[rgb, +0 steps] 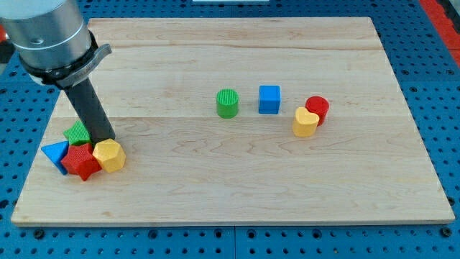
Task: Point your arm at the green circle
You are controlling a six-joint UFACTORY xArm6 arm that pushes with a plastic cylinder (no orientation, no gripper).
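My tip (106, 138) rests among a cluster: green block (76, 132), blue triangle (55, 153), red star (82, 160), yellow block (109, 155). The green circle (227, 103) (an upright cylinder, axis vertical) stands well apart toward the view's right. The rod carries no jaws.

Arm at view's left, dark rod slanting down, my tip (106, 138) low
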